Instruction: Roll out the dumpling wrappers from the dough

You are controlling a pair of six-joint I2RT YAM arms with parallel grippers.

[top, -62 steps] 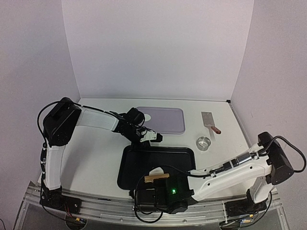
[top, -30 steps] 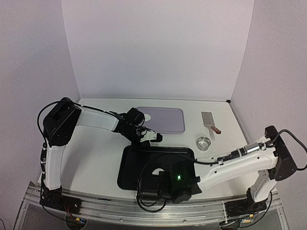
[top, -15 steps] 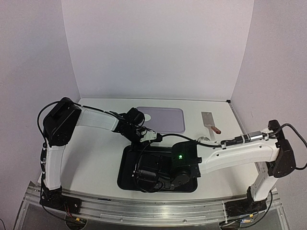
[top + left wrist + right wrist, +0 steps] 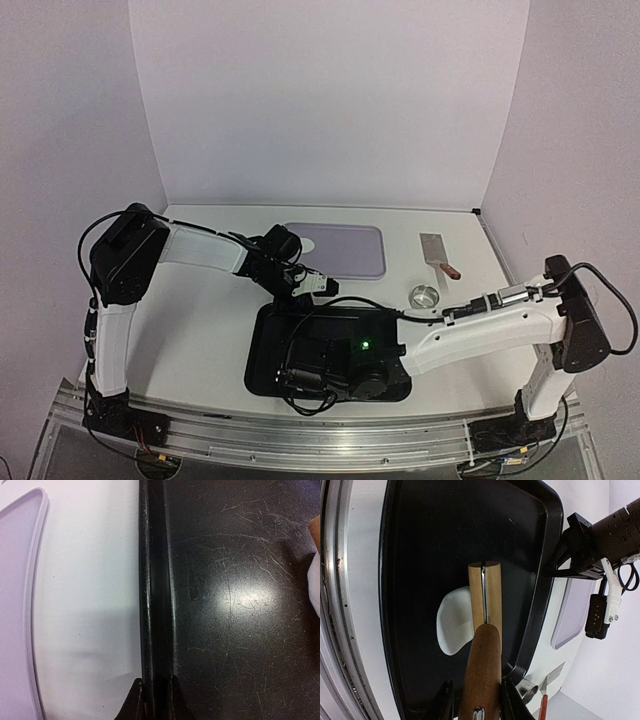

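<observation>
A white lump of dough (image 4: 451,622) lies on the black tray (image 4: 420,540). The wooden rolling pin (image 4: 485,595) lies across the dough's far side. My right gripper (image 4: 476,687) is shut on the pin's brown handle (image 4: 481,675). From above, the right arm (image 4: 470,335) covers the dough. My left gripper (image 4: 155,682) is shut on the tray's far rim (image 4: 152,590), also seen from above as the left gripper (image 4: 298,292). A pale round dumpling wrapper (image 4: 307,244) lies at the left end of the lavender board (image 4: 345,250).
A small steel ring (image 4: 425,297) stands right of the tray, with a red-handled scraper (image 4: 438,255) behind it. The white dough's edge (image 4: 315,590) and the pin's end (image 4: 315,530) show at the right edge of the left wrist view. White walls enclose the table.
My right arm has swung from the table's near edge onto the tray with the rolling pin, reached further in, then drawn back a little. The left arm has not moved.
</observation>
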